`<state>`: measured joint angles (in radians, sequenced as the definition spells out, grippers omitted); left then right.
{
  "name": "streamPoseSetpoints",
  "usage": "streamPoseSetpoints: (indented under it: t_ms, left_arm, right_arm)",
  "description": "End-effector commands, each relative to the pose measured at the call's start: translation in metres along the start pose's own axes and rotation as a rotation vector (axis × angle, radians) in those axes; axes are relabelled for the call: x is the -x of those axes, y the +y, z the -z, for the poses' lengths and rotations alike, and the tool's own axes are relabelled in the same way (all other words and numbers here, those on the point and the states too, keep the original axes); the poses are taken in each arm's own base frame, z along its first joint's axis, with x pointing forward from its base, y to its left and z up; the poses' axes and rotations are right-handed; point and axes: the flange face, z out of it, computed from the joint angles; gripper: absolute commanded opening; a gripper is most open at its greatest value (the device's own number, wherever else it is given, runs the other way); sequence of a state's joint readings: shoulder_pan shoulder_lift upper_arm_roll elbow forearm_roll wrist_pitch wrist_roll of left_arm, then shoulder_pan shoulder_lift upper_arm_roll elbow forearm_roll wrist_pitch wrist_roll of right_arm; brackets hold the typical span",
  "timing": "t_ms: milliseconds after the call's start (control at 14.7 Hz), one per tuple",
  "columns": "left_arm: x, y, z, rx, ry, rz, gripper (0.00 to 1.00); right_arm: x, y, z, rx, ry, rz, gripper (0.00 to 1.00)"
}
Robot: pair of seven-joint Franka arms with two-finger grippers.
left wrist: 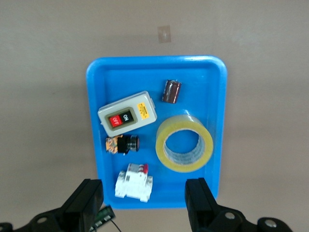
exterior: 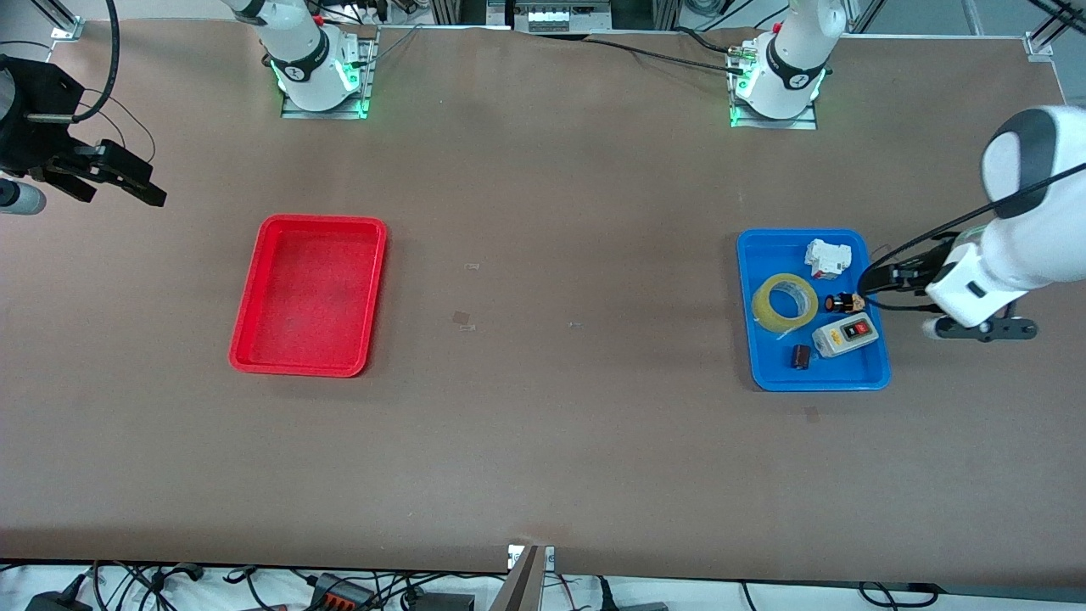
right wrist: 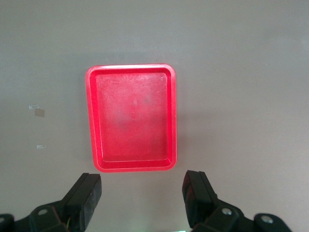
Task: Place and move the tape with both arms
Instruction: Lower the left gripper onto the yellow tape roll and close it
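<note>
The tape (exterior: 761, 305), a yellow translucent ring, lies flat in the blue tray (exterior: 780, 255) at the left arm's end of the table. In the left wrist view the tape (left wrist: 186, 167) lies beside a white breaker block. My left gripper (exterior: 876, 280) hangs open and empty over the blue tray's edge; its fingers (left wrist: 87, 198) stand wide apart above the tray (left wrist: 125, 77). My right gripper (exterior: 146, 191) is open and empty, up over bare table at the right arm's end. The right wrist view shows it (right wrist: 142, 198) looking down at the red tray (right wrist: 133, 118).
The blue tray also holds a white-grey switch box (exterior: 844, 335), a white breaker block (exterior: 827, 257), a black push button (exterior: 842, 302) and a dark capacitor (exterior: 800, 356). The red tray (exterior: 310, 293) holds nothing. Brown table lies between the trays.
</note>
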<state>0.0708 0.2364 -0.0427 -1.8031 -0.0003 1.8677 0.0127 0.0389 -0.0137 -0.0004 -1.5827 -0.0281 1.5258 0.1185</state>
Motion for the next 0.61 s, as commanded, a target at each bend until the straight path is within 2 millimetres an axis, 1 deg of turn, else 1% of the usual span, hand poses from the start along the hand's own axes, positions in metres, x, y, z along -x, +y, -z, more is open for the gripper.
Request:
streamPoseSetpoints:
  t_ms: [0, 136, 205, 341, 409, 477, 545]
  left_arm:
    - [-0.006, -0.002, -0.031, 0.018, -0.022, -0.012, 1.0]
    - [-0.011, -0.003, -0.057, 0.017, -0.048, -0.026, 1.0]
    - [-0.011, -0.003, -0.069, 0.019, -0.054, -0.064, 1.0]
    - [-0.009, -0.013, -0.09, 0.026, -0.061, -0.083, 1.0]
    - [-0.012, -0.019, -0.104, 0.029, -0.053, -0.096, 1.0]
    - [-0.013, -0.022, -0.117, 0.029, -0.039, -0.101, 1.0]
    - [-0.012, -0.021, -0.125, 0.028, -0.022, -0.101, 1.0]
  right_arm:
    - [0.0, 0.002, 0.003, 0.009, 0.011, 0.01, 0.98]
    - [0.0, 0.003, 0.003, 0.009, 0.012, 0.009, 0.98]
    - [-0.001, 0.003, 0.003, 0.009, 0.013, 0.007, 0.98]
    - [0.0, 0.004, 0.005, 0.008, 0.016, 0.007, 0.98]
    - [-0.001, 0.006, 0.005, 0.008, 0.018, 0.004, 0.98]
    - [-0.001, 0.007, 0.004, 0.004, 0.016, 0.001, 0.98]
    - [0.0, 0.008, 0.006, 0.003, 0.019, 0.0, 0.98]
